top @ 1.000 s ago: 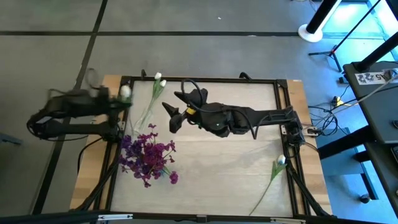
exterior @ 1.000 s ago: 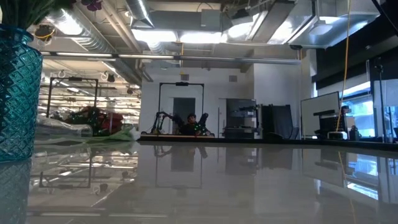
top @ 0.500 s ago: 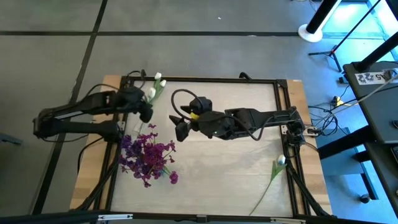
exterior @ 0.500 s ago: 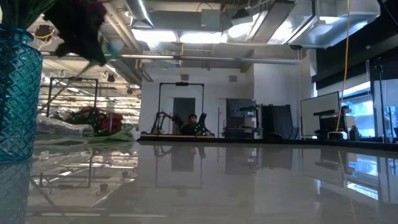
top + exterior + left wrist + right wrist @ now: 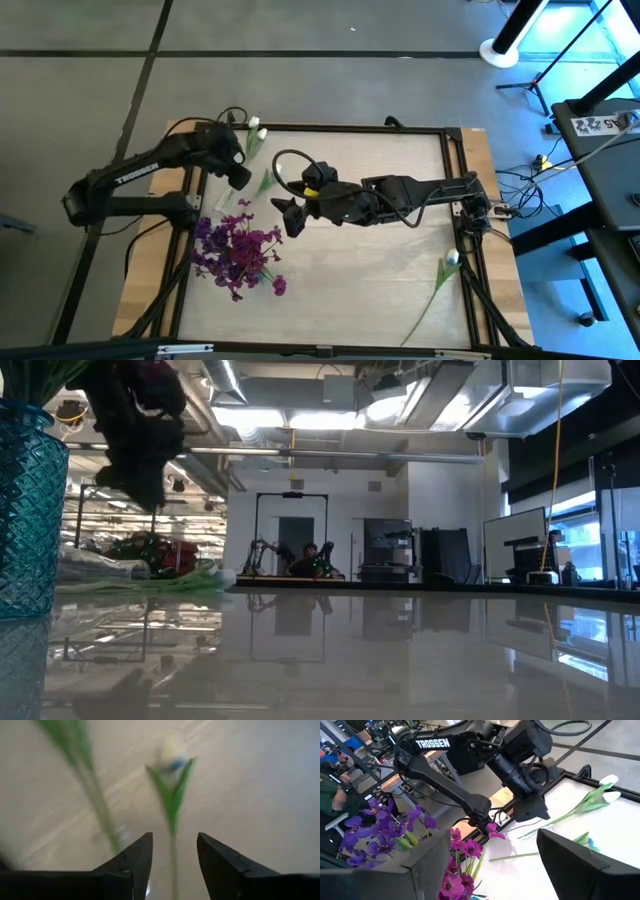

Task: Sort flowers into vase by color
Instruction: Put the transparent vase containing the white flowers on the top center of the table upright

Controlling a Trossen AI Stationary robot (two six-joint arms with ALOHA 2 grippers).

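My left gripper (image 5: 240,178) hovers open over the table's far-left part. A white flower (image 5: 171,757) with green leaves lies beyond its fingertips, and its thin stem (image 5: 173,865) runs through the gap between the fingers without touching them. In the high view that flower (image 5: 265,181) lies beside the gripper. The purple flowers (image 5: 238,252) stand in a teal glass vase (image 5: 25,510) at the near left. My right gripper (image 5: 283,212) hangs open and empty over the table's middle, just right of the purple flowers.
Two more white flowers (image 5: 255,130) lie at the far-left corner, by the black frame (image 5: 350,128). Another white flower (image 5: 447,262) lies near the right edge. The two grippers are close together.
My left gripper has swung from over the table's left edge toward the right and a little nearer, carrying a white flower. It has let go, and the flower now lies on the table beside it. My right gripper has moved a little toward the near edge.
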